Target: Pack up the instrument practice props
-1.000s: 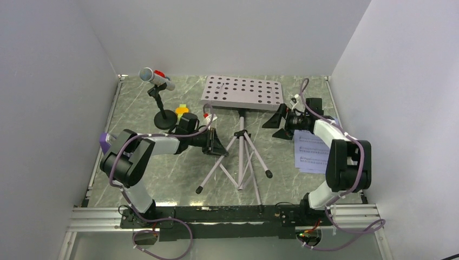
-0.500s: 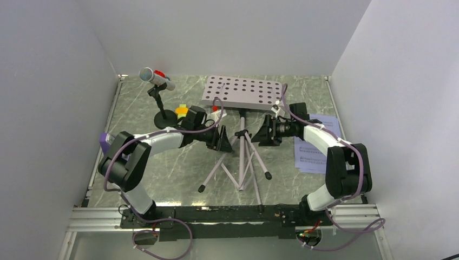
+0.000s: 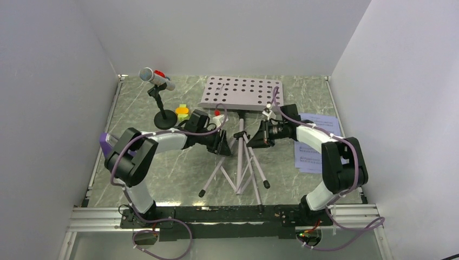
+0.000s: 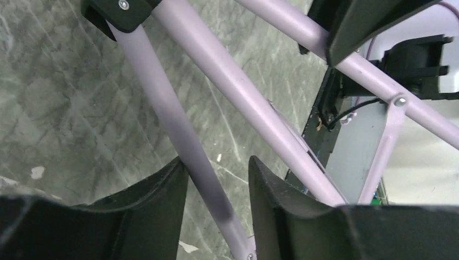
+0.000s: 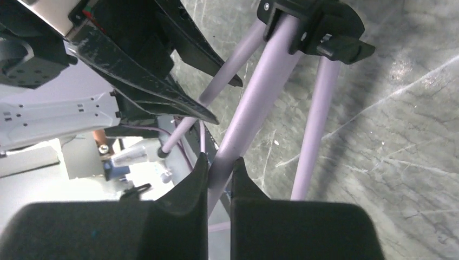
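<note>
Right wrist: right gripper (image 5: 219, 162) pinches music stand tube (image 5: 257, 89), left gripper (image 4: 217, 162) close beside.

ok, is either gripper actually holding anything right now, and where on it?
Right gripper is clamped on the music stand, on a tripod tube just below the black collar. Left gripper only straddles a leg, jaws open.

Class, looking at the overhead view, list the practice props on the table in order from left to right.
purple metronome → silver microphone → orange-and-yellow-green block → grey music stand → white sheet-music pages
</note>
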Motion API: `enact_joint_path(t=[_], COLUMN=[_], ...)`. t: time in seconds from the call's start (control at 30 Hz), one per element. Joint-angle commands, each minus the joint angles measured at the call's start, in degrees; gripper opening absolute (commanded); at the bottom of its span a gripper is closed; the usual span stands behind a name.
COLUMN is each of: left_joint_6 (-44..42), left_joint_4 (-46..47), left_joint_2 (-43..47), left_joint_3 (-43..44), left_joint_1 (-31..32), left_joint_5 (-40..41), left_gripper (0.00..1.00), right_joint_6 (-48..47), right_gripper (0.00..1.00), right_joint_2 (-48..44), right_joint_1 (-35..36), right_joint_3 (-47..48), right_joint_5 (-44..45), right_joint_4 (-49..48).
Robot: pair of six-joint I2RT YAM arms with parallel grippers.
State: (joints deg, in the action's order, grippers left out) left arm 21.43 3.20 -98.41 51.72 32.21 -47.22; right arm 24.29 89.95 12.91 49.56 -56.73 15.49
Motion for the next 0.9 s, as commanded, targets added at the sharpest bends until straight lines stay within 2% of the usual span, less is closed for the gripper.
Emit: enact_joint_path(t=[0.0,0.1,0.23,0.3,0.37,0.5,0.53,0.6,0.7,0.73,0.77,0.8,0.87], left_joint_6=[-1.0,-0.6,0.8,0.7,0.1,-4.6,-5.6,-7.6,-12.4,-14.0,-15.3,-15.9,-16.3], left_joint_4=[3.0,3.3,5.5,5.7,5.2,0.8,0.1,-2.4,-11.6,-14.3,-16.6,-18.4,-21.8], left_joint_2=[-3.8,-7.3,-9.6,-9.9,-9.6,-7.0,-5.8,-3.6,-1.1,-0.2,0.8,1.9,3.7], left_joint_3=[4.6,6.4,7.1,7.1,6.8,6.8,6.7,6.9,9.4,10.1,10.6,10.8,11.5], left_joint_1=[4.3,6.0,6.4,6.4,6.4,5.9,5.5,4.5,2.7,2.2,1.3,0.7,-0.7], left_joint_5=[-5.8,-7.0,-7.5,-7.4,-6.4,-4.2,-3.5,-1.8,1.6,2.3,2.9,4.0,6.5], left_gripper=[0.43,0.39,0.41,0.44,0.51,0.6,0.61,0.65,0.71,0.73,0.78,0.82,0.85], right_joint_6=[-4.1,-4.2,-4.1,-4.4,-4.5,-5.7,-5.9,-6.5,-10.5,-11.6,-12.3,-12.6,-12.8], right_gripper=[0.0,0.0,0.0,0.0,0.0,0.01,0.08,0.32,0.62,0.75,0.94,0.99,1.0], right_joint_2=[3.5,5.5,7.9,8.4,8.9,8.8,8.4,7.6,4.6,3.3,2.0,1.0,0.1], right_joint_1=[3.9,5.5,7.0,7.7,8.2,8.2,8.2,8.2,8.2,8.3,8.5,8.7,9.8], right_joint_3=[1.5,1.6,1.1,0.5,0.5,1.9,2.1,3.3,5.9,6.7,7.0,7.4,8.5], right_joint_5=[1.9,4.6,7.2,8.8,9.9,11.4,11.2,11.4,14.5,17.0,19.1,21.1,24.0], right_joint_4=[-4.2,-5.7,-8.3,-9.3,-9.8,-8.6,-8.4,-6.7,-0.5,1.6,3.3,4.8,7.2])
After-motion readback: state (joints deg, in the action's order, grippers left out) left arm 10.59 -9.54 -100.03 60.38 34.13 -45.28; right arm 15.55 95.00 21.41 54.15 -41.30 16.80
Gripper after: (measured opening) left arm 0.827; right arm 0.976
